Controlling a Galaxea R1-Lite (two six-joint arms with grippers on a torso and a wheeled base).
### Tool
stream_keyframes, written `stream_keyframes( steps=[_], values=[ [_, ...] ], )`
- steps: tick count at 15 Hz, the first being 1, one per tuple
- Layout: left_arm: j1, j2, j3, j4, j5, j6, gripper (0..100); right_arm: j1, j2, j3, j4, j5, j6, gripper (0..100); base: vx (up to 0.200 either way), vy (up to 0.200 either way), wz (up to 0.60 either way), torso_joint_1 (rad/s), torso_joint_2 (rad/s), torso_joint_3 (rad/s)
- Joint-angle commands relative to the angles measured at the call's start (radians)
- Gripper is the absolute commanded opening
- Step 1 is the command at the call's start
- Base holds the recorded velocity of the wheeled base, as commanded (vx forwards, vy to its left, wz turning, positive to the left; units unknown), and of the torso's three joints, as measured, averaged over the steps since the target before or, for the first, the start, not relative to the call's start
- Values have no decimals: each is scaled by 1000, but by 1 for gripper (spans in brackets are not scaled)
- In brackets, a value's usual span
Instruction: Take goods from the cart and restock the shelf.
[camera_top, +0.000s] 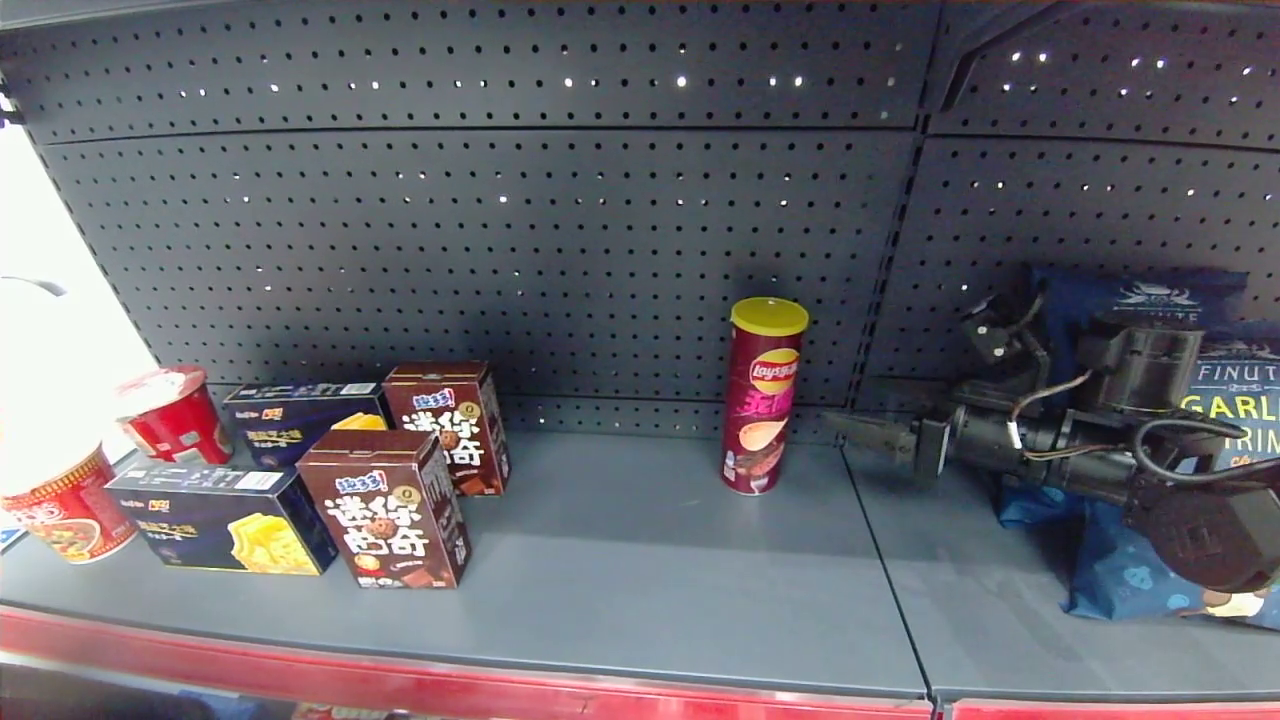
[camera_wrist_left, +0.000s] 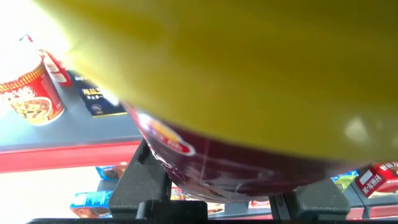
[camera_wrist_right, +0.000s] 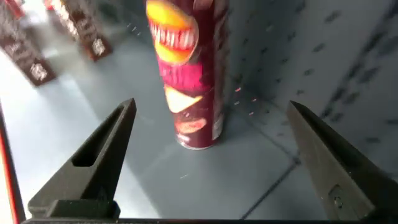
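Released and grasping nothing: the right gripper (camera_top: 840, 428), jaws spread wide, tips pointed at the maroon cylindrical cardboard chips can with a yellow plastic lid (camera_top: 762, 400), just to the right of the chips can at its lower half, not touching it. Upright on the grey metal shelf (camera_top: 640, 590), that chips can, with the dark perforated metal back panel (camera_top: 500, 250) close behind it.

Clenched on a second can (camera_wrist_left: 217, 81) of the same maroon body and yellow lid: the left gripper (camera_wrist_left: 224, 196), black fingers (camera_wrist_left: 142, 183) flanking the body, out before the shelf's red front edge (camera_wrist_left: 68, 155); its place relative to the chips can not clear.

Left of the chips can and well apart from it: a brown cardboard cookie box (camera_top: 447, 428) toward the back panel, and a second cookie box (camera_top: 388, 508) of the same kind nearer the front, both upright. Farther left of the chips can: a dark blue cardboard box (camera_top: 305, 408) with a yellow picture, and a second blue box (camera_top: 228, 520) in front of it. Farthest left of the chips can: a red paper noodle cup (camera_top: 175, 415) at the back and a second noodle cup (camera_top: 60, 500) nearer the front.

Right of the chips can, past the right gripper: blue plastic snack bags (camera_top: 1120, 585) against the back panel.
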Motion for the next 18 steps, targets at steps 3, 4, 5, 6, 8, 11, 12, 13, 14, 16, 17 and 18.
stream_keyframes(
  steps=[3, 4, 5, 6, 8, 11, 12, 13, 14, 16, 17, 18],
  values=[
    [0, 3, -1, -1, 0, -17, 0, 9, 144, -88, -2, 51, -11, 100, 0, 0, 0, 0, 0, 0],
    [0, 3, -1, -1, 2, -22, 0, 10, 166, -111, -2, 54, -11, 100, 0, 0, 0, 0, 0, 0],
    [0, 3, -1, -1, 2, -22, 0, 16, 193, -154, 3, 55, -11, 100, 0, 0, 0, 0, 0, 0],
    [0, 3, -1, -1, 2, -22, 0, 19, 202, -170, 4, 57, -10, 100, 0, 0, 0, 0, 0, 0],
    [0, 5, -1, -1, 2, -22, 0, 32, 250, -217, 7, 64, -10, 100, 0, 0, 0, 0, 0, 0],
    [0, 5, 1, -1, 2, -22, 0, 42, 293, -250, 1, 74, -10, 100, 0, 0, 0, 0, 0, 0],
    [0, 5, 2, -1, 2, -22, 0, 44, 296, -251, 1, 77, -11, 100, 0, 0, 0, 0, 0, 0],
    [0, 5, 10, 1, 3, -22, 0, 52, 311, -262, 1, 81, -11, 100, 0, 0, 0, 0, 0, 0],
    [1, 5, 14, 1, 3, -22, 0, 53, 325, -274, 1, 81, -11, 100, 0, 0, 0, 0, 0, 0],
    [1, 3, 21, 1, 6, -22, 0, 58, 345, -296, 1, 83, -11, 100, 0, 0, 0, 0, 0, 0],
    [1, 0, 22, 1, 8, -22, 0, 62, 353, -302, 1, 94, -10, 100, 0, 0, 0, 0, 0, 0],
    [3, -5, 24, 1, 9, -22, 0, 69, 357, -305, 1, 95, -10, 100, 0, 0, 0, 0, 0, 0]
  ],
)
